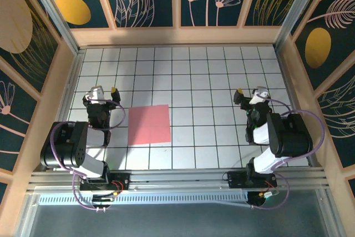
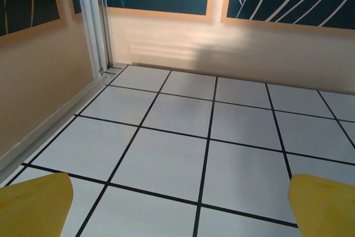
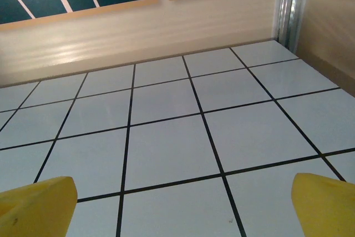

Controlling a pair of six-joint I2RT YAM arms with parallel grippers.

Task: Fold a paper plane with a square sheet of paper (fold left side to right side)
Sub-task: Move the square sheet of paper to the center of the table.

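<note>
Square sheet of paper point(image 1: 149, 124) is lying flat and unfolded on the grid-tiled table point(image 1: 211, 70), just right of the left gripper point(image 1: 104, 91) and well apart from the right gripper point(image 1: 252, 91). Both are gaping wide and holding nothing, with yellow fingertips point(image 2: 33, 206) hanging over tiles.

Two black-and-white arms point(image 1: 71, 147) above the aluminium rail point(image 1: 177, 180), purple cables point(image 1: 321, 127) looping beside each, left gripper point(image 2: 178, 206) and right gripper point(image 3: 180, 206) tipped with blunt yellow fingertips point(image 2: 33, 206)
</note>
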